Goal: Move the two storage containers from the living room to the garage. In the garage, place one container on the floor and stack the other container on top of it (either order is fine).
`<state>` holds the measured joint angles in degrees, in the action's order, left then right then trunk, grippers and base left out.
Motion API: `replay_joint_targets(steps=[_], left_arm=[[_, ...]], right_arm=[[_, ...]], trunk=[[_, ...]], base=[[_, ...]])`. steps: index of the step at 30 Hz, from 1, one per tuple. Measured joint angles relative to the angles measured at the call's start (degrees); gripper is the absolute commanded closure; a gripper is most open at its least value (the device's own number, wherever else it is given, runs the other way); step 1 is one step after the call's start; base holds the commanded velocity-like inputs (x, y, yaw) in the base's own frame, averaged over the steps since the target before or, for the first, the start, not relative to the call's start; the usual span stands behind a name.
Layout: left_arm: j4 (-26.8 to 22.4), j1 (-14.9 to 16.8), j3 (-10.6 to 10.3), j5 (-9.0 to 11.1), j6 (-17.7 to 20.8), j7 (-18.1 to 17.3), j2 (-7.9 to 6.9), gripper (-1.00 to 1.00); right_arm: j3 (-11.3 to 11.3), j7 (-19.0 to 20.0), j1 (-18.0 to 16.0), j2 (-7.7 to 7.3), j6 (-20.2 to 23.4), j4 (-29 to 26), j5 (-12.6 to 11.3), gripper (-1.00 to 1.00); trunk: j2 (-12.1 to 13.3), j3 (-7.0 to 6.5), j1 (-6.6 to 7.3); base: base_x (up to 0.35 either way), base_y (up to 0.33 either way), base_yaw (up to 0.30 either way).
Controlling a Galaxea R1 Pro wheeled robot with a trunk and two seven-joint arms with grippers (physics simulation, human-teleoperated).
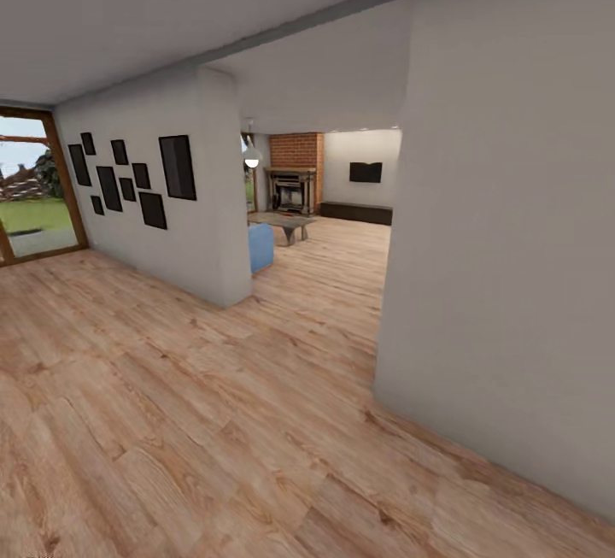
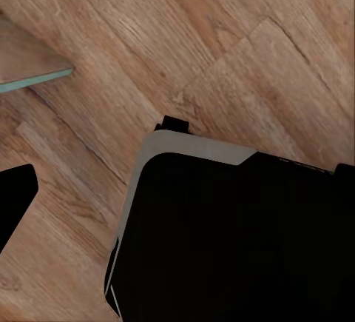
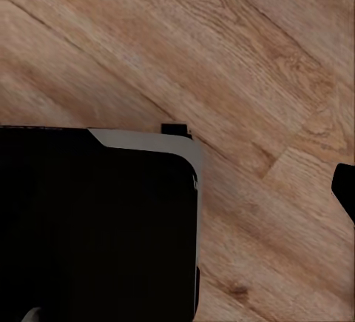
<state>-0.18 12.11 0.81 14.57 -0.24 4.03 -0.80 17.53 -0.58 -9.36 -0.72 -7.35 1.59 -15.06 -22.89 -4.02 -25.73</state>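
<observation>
Gripper states cannot be told from either wrist view, which look down past the robot's dark base (image 2: 237, 240) at wood-plank flooring (image 1: 213, 421); with no storage container in sight, the sound course is between the wall corners toward the living room (image 1: 295, 199), arms tucked.

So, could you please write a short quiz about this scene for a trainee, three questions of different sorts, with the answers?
1. True or false: the fireplace stands against red brick.
2. Multiple choice: which thing partly shows behind the wall corner? A) blue sofa B) green chair C) white bed
3. Fill in: the dark picture frames hang on the wall beside a wood-framed glass ____.

Key: 1 true. 2 A, the blue sofa. 3 door.
</observation>
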Motion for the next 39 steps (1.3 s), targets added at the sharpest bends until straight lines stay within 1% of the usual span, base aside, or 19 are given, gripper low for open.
replay_joint_targets(steps=[8,11,25,31,39], left_arm=[[0.0,0.0,0.0,0.0,0.0,0.0,0.02,-1.0],[0.0,0.0,0.0,0.0,0.0,0.0,0.03,-1.0],[0.0,0.0,0.0,0.0,0.0,0.0,0.01,-1.0],[0.0,0.0,0.0,0.0,0.0,0.0,0.07,-1.0],[0.0,0.0,0.0,0.0,0.0,0.0,0.09,-1.0]], right_arm=[[0.0,0.0,0.0,0.0,-0.1,0.0,-0.1,-1.0],[0.0,0.0,0.0,-0.05,0.0,0.0,-0.1,-1.0],[-0.1,0.0,0.0,-0.07,0.0,0.0,0.0,-1.0],[0.0,0.1,0.0,-0.42,0.0,0.0,0.0,-1.0],[0.1,0.0,0.0,-0.52,0.0,0.0,0.0,-1.0]], trunk=[[0.0,0.0,0.0],[0.0,0.0,0.0],[0.0,0.0,0.0],[0.0,0.0,0.0],[0.0,0.0,0.0]], base=[[0.322,0.0,0.269],[0.322,0.0,0.144],[0.322,0.0,0.017],[0.322,0.0,0.0],[0.322,0.0,0.0]])
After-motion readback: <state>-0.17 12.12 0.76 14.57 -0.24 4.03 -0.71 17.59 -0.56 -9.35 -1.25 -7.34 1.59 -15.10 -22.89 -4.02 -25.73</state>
